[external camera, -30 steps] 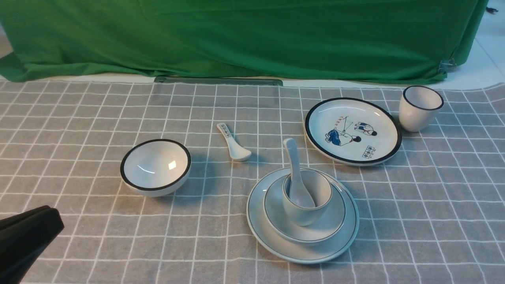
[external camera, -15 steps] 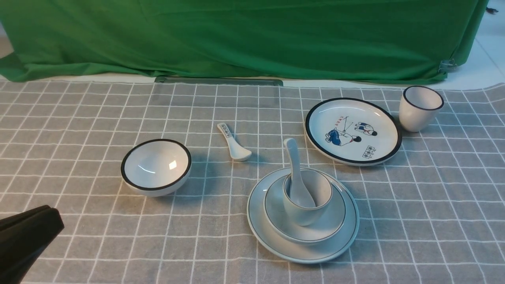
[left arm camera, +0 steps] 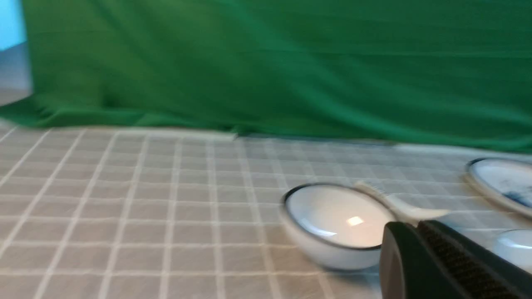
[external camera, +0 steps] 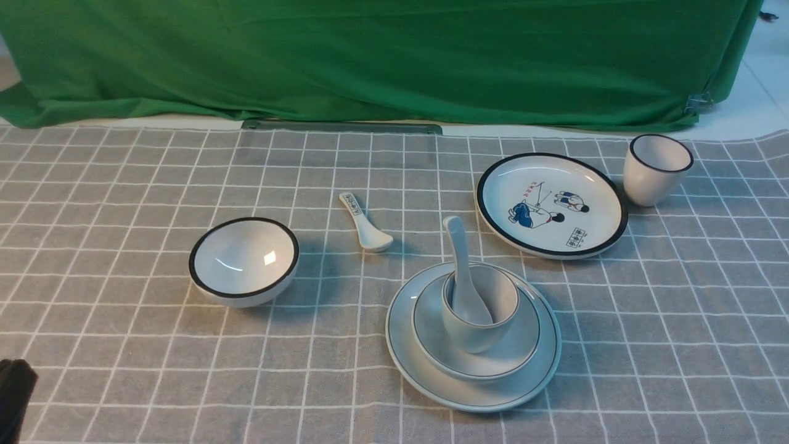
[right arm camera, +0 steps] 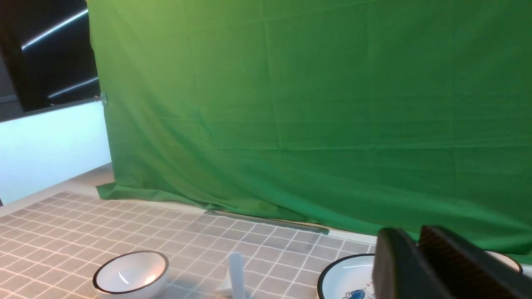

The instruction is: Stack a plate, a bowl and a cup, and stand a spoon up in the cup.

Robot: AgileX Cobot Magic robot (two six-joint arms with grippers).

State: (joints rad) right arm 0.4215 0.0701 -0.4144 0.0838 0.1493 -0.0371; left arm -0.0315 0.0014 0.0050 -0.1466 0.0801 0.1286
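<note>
The left gripper (left arm camera: 415, 232) is seen pressed together at the near left edge, and the right gripper (right arm camera: 417, 245) is partly open; nothing is held. Open checked cloth (external camera: 123, 345) is left around the stack. The pale thin-rimmed plate (external camera: 407, 364), bowl (external camera: 524, 351) and cup (external camera: 481, 336) are nested near centre, the glossy spoon (external camera: 459, 259) stood inside.

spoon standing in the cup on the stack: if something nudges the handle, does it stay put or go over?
Likely shifts easily. The spoon only leans on the rim of the cup, nothing clamping it, so a nudge would probably slide or swing it. Its glossy glaze suggests a slippery, rigid, chippable piece. The cup sits loose in the bowl, so a harder push may tip both.
</note>
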